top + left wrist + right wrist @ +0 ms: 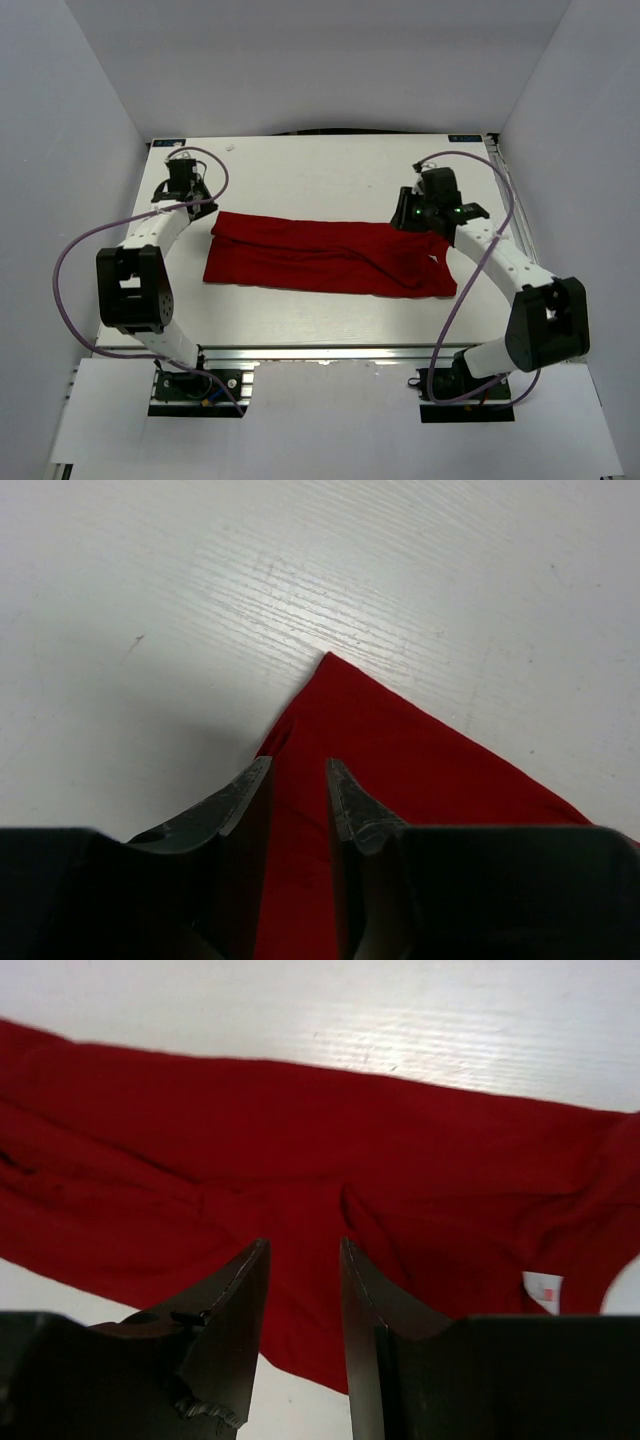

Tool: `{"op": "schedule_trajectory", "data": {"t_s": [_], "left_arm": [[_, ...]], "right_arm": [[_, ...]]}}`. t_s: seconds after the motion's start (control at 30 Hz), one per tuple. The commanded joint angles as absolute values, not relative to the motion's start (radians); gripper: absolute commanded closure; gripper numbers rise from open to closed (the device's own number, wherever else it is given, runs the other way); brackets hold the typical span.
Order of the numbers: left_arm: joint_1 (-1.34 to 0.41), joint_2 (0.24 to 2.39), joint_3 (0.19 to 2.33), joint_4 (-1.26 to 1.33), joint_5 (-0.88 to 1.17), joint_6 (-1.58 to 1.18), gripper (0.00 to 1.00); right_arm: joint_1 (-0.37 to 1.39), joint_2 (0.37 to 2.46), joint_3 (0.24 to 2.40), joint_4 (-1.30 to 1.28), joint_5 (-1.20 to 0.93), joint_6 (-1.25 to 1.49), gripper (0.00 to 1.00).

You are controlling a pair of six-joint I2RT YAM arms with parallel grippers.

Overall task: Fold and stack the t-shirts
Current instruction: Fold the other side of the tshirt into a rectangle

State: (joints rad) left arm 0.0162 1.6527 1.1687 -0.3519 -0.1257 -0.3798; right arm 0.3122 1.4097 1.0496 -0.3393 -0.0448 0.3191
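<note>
The red t-shirt (pixel 330 255) lies folded into a long band across the middle of the white table (pixel 330 170). My left gripper (pixel 197 203) hovers over the band's far left corner. In the left wrist view the jaws (pixel 300 770) stand a little apart, with the red cloth (pixel 400 770) lying flat below and between them. My right gripper (pixel 421 217) hovers over the far right end of the band. In the right wrist view it (pixel 303 1245) is open a little above the wrinkled cloth (pixel 250 1130), gripping nothing. A white neck tag (pixel 543 1288) shows at the right.
Grey walls (pixel 60 150) enclose the table on the left, back and right. The aluminium rail (pixel 320 352) with the arm bases runs along the near edge. Purple cables (pixel 70 290) loop beside each arm.
</note>
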Motion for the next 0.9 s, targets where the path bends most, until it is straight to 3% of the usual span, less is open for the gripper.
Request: {"op": "schedule_trajectory", "data": {"t_s": [0.0, 0.6, 0.8, 0.87], "left_arm": [[0.017, 1.666, 1.163, -0.365, -0.161, -0.380, 0.62], [0.017, 1.735, 1.108, -0.305, -0.092, -0.393, 0.61], [0.017, 1.776, 1.124, -0.273, -0.068, -0.385, 0.62], [0.017, 1.799, 1.134, -0.271, -0.063, -0.384, 0.67]], "right_arm": [[0.348, 1.446, 1.075, -0.295, -0.046, 0.313, 0.60], [0.453, 1.574, 1.003, -0.226, 0.044, 0.324, 0.60], [0.451, 1.580, 0.999, -0.224, 0.055, 0.322, 0.60], [0.451, 1.589, 1.002, -0.224, 0.064, 0.319, 0.59]]}}
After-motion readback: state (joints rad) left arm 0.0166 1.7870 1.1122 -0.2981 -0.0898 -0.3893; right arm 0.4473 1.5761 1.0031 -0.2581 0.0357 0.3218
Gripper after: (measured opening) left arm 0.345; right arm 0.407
